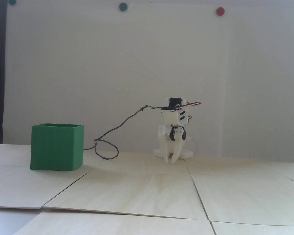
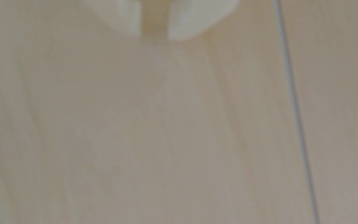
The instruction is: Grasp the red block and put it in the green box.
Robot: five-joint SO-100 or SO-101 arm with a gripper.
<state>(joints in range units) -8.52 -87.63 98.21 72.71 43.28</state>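
The green box [image 1: 56,146] stands on the wooden table at the left of the fixed view, its top open; its inside is hidden from this low angle. The red block shows in neither view. The white arm is folded low at the back centre, well to the right of the box. My gripper [image 1: 170,161] points straight down with its tips just above the table. In the blurred wrist view the gripper [image 2: 154,36] enters from the top edge. Its two white fingertips [image 2: 186,23] stand a narrow gap apart, with only bare wood between them.
A dark cable [image 1: 107,146] loops from the arm down to the table just right of the box. The table is made of pale wooden panels with seams [image 2: 292,97] between them. A white wall with round coloured dots [image 1: 220,11] closes the back.
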